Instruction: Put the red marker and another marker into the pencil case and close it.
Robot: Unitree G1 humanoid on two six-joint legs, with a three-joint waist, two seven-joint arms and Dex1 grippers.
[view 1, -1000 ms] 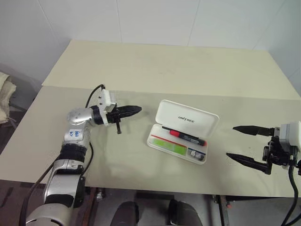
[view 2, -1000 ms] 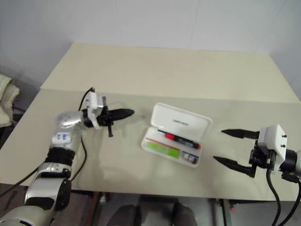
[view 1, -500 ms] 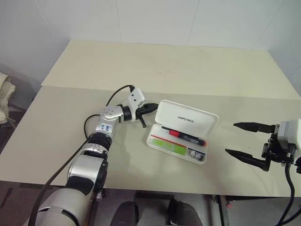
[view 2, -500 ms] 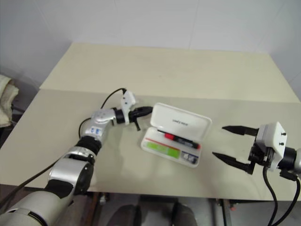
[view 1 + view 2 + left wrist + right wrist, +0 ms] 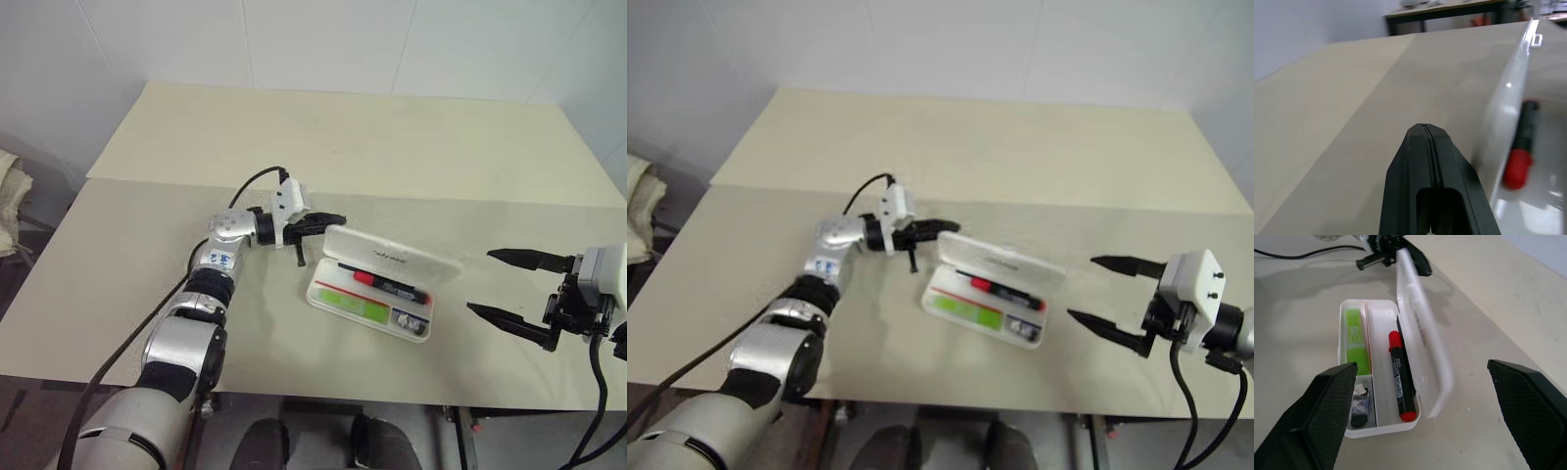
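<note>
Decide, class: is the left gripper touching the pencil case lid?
Touching. In the right wrist view the shut left gripper presses against the back of the pencil case lid.

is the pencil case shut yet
Not yet: the flat white plastic pencil case has its lid half raised, with the black red-capped marker visible inside.

A: From where do the two eye views look?

B: From above, forward and down over the worktop (image 5: 392,147); both share the pencil case (image 5: 377,279).

A: And the wrist views?

B: The left sits low and close behind the case's lid; the right looks down into its tray from nearby.
</note>
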